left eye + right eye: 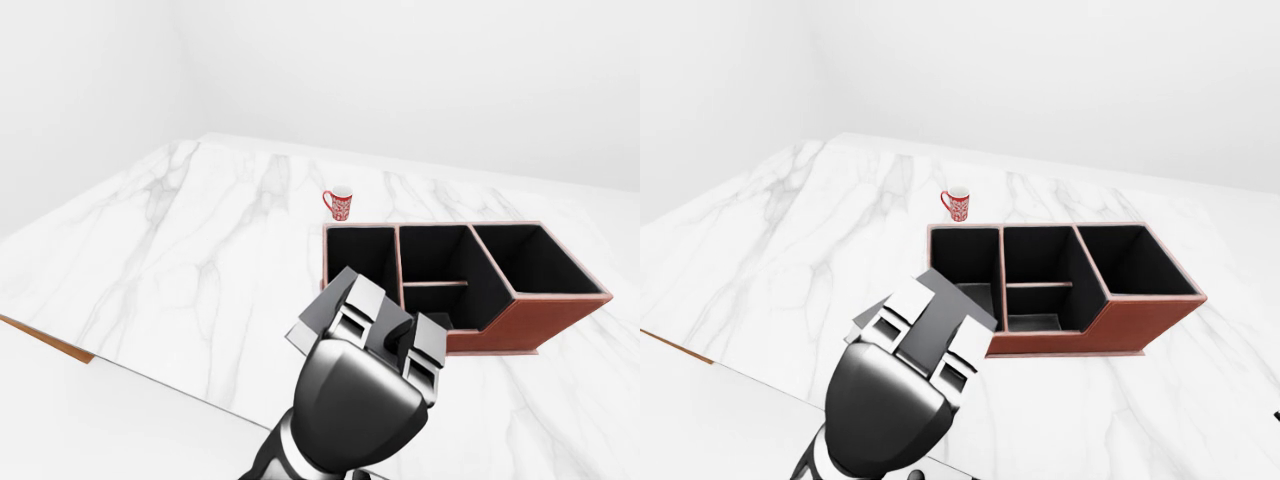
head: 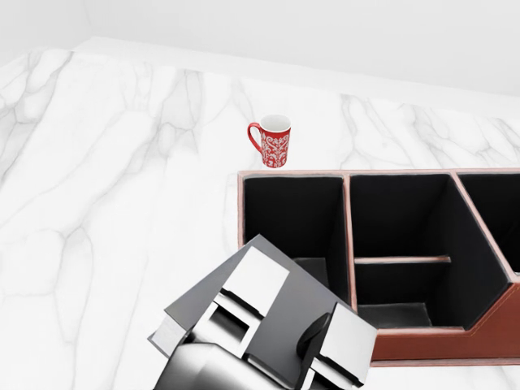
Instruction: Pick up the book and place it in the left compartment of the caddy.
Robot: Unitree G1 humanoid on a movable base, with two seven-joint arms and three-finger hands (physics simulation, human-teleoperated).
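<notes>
**Book held over the caddy's left compartment**

The robot hand (image 2: 268, 341) is clenched on the dark grey book (image 2: 284, 325), at the near rim of the caddy's (image 1: 520, 320) left compartment (image 2: 292, 215). All visible compartments look empty. Beyond stands a red mug (image 2: 275, 142) on the marble worktop (image 1: 180, 260). Only the eye views show the caddy's right end.

The surface (image 1: 180, 250) is polished white marble with grey veins. The caddy (image 1: 530, 322) looks like matt reddish-brown leather, lined matt black. The mug (image 2: 275, 141) is glossy red-and-white ceramic. The hand (image 1: 365, 345) is shiny black and silver metal, gripping a matt dark grey book (image 2: 276, 325).
</notes>
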